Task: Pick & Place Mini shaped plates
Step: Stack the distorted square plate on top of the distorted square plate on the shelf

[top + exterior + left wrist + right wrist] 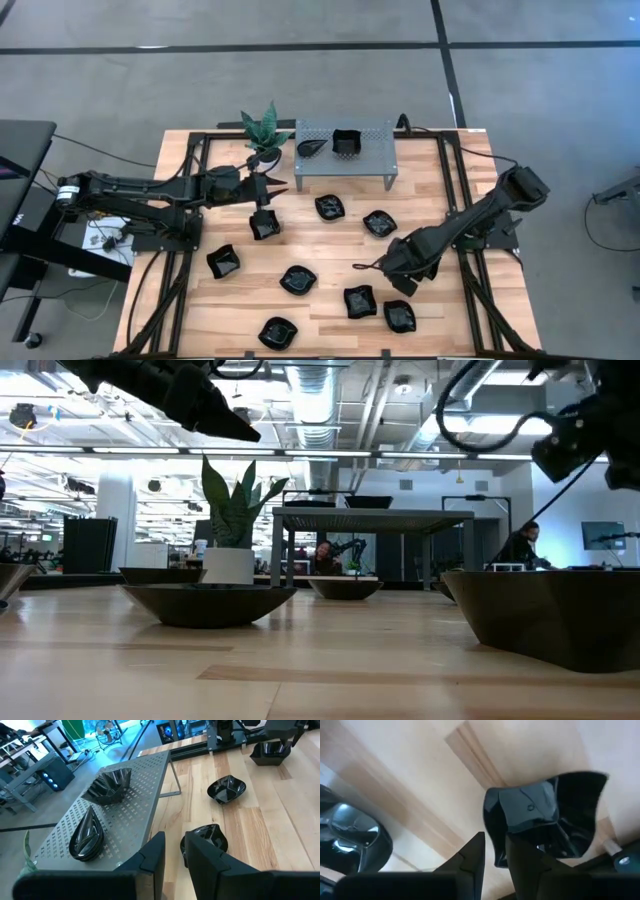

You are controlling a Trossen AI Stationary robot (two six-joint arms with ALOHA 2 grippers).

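Note:
Several small glossy black plates lie scattered on the wooden table. A teardrop plate and a square plate sit on the grey perforated rack. My right gripper points down at a square wavy-cornered plate at the table's right middle. Its fingers stand a narrow gap apart, and the plate's rim shows in that gap. My left gripper hovers level beside the rack, narrowly open and holding nothing, above another plate. My right gripper comes down from above at the near rim of the square plate, one finger over the plate's hollow and the other outside it. I cannot tell whether the fingers touch the rim.
A small white pot with a green plant stands left of the rack. Black frame rails run along the table's left and right sides. More plates lie near the front edge and beside my right gripper. Bare wood lies between them.

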